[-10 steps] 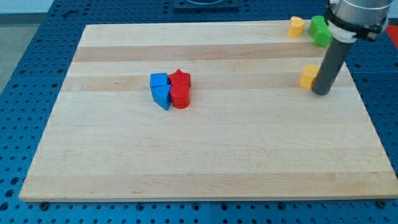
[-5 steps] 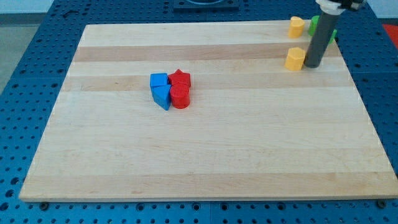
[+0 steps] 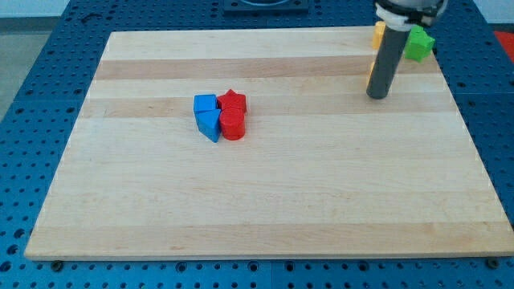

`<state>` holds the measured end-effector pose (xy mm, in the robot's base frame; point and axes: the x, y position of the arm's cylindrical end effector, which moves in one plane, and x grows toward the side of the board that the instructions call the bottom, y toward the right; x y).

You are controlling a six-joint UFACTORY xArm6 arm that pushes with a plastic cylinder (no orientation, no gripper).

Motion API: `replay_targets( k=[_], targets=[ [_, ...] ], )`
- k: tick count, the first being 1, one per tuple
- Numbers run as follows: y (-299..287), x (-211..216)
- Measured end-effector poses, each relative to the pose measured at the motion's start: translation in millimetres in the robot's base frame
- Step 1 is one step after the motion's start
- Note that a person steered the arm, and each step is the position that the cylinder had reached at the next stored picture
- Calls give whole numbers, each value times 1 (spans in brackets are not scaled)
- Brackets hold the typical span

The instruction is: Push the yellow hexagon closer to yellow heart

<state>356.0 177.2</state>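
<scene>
Two yellow blocks sit upper right, the hexagon [image 3: 370, 75] mostly hidden behind the tip [image 3: 377, 96] (no pincer here), so it should nudge upward gently toward the heart [image 3: 377, 33].

Arm: enters from the view's top right, only its lowest part in frame.
Rod [image 3: 385, 60]: straight, dark grey, nearly upright, leaning slightly toward the view's left at its lower end.
My tip [image 3: 377, 95]: down on the board, near the view's upper right.
</scene>
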Motion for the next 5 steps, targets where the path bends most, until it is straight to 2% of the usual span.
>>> replay_targets(
  k=[2,5],
  targets=[
    [8,-37],
    [8,-46]
  ],
)
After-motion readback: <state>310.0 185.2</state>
